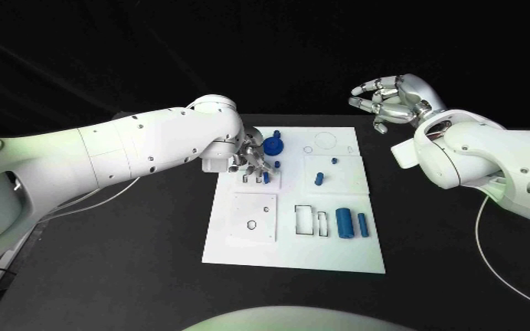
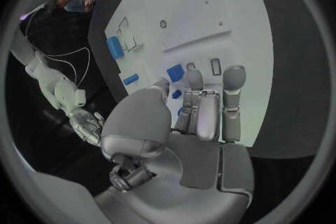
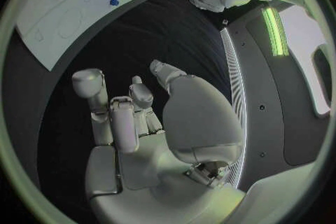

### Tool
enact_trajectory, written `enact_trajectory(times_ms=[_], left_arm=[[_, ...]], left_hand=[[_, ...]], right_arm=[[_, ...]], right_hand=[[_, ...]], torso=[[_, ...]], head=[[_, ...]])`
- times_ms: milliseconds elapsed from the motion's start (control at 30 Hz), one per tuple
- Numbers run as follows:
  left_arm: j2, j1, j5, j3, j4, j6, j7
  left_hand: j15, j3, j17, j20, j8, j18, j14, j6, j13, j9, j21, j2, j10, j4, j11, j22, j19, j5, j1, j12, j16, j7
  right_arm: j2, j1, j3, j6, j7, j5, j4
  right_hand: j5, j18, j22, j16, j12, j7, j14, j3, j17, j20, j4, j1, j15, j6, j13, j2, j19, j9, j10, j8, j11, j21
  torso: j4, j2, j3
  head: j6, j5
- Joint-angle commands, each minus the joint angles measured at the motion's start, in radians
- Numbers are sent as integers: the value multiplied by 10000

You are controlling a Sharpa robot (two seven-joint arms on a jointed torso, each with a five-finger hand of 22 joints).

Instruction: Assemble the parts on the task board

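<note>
Silver left hand (image 1: 250,160) held above the far left part of the white task board (image 1: 249,250), fingers (image 2: 209,106) pointing down beside two small slots (image 1: 252,180); whether anything is pinched cannot be told, fingertips hidden in the head view and only loosely curled in the left wrist view. Small blue part (image 1: 267,178) just at the fingertips, touching or nearly so; contact not resolvable. Round blue disc part (image 1: 273,145) immediately beyond the hand, toward the board's far edge, with a small blue knob (image 1: 277,132) just past it. Short blue peg (image 1: 277,165) close beside the hand on its inner side. Farther toward the board's middle, upright blue part (image 1: 318,177) and a tiny blue piece (image 1: 335,162). Well away on the near side of the board, blue cylinder (image 1: 345,222) and slim blue bar (image 1: 362,225) lying side by side, next to outlined rectangular recesses (image 1: 312,221).

Silver right hand (image 1: 389,99) raised off to the board's far right, clear of the board, fingers curled inward around nothing, over the black table (image 1: 442,254).
</note>
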Motion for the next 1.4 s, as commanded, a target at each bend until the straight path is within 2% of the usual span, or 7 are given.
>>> enact_trajectory(times_ms=[33,567,767,833,900,1067,1400], left_arm=[[41,-10,120,-6,-19,282,193],[43,-40,246,-19,21,267,238],[11,-43,584,-19,15,35,320],[-17,-47,819,-18,13,-147,389],[-48,-49,1053,-14,7,-355,471],[-135,-53,1392,21,21,-687,635],[-493,-54,1552,73,307,-914,722]], left_hand=[[22,92,19,49,-57,14,44,-72,-9,17,51,9,-65,-8,-12,29,18,2,148,-60,39,-28],[33,315,-13,66,-123,24,18,-86,-173,43,29,75,-177,-8,-2,-28,-36,7,413,-169,17,-17],[-15,1992,82,38,-233,20,34,-104,-297,166,103,140,-225,-18,-63,63,-32,-15,1460,-233,58,-59],[-61,3087,262,5,-125,-19,107,-98,-195,325,251,-108,-104,-107,-95,305,91,-24,1842,-136,164,-104],[-39,5661,406,-12,200,-50,158,-168,-102,769,452,-953,113,-312,-90,569,179,-7,1672,13,255,-40],[-44,6412,379,6,306,-59,142,-203,-128,952,472,-1173,141,-652,-89,584,147,-37,1333,40,237,-90],[-51,6728,398,4,348,-63,152,-194,-118,1031,500,-1297,183,-871,-97,620,156,-36,1148,69,246,-96]], right_arm=[[17,-13,2,85,-26,-23,-20],[84,-40,-10,121,-88,-33,-107],[83,-51,-14,137,-124,-34,-130],[74,-52,-16,143,-141,-34,-139],[66,-53,-18,139,-148,-34,-154],[60,-65,-25,139,-67,10,-180],[-52,-78,-44,124,12,95,-184]], right_hand=[[31,181,-8,-51,-10,14,384,-3,541,-29,42,68,-19,-81,-5,33,-63,11,-7,46,-5,-33],[41,185,-20,-57,5,14,379,7,528,-29,48,76,-19,-89,5,48,-70,19,13,68,-5,-54],[44,191,-45,-68,7,13,371,8,503,-28,54,74,-20,-88,2,52,-85,23,15,80,-5,-86],[44,192,-47,-69,7,13,370,8,501,-28,55,73,-20,-88,2,52,-86,23,15,81,-5,-89],[44,192,-47,-69,7,13,370,8,501,-28,55,73,-20,-88,2,52,-86,23,15,81,-5,-89],[46,191,-45,-70,13,14,370,1,502,-28,69,59,-19,-93,2,49,-84,28,22,97,-4,-90],[78,188,-37,-72,33,7,370,-3,504,-28,97,43,-21,-80,9,57,-75,46,48,150,-9,-90]], torso=[[-6,16,2],[6,-3,16],[-3,-5,16],[-8,-4,16],[-13,2,19],[-16,2,21],[7,6,10]], head=[[-24,-9],[-110,-19],[-125,-11],[-126,-6],[-129,-17],[-134,-34],[-128,-121]])
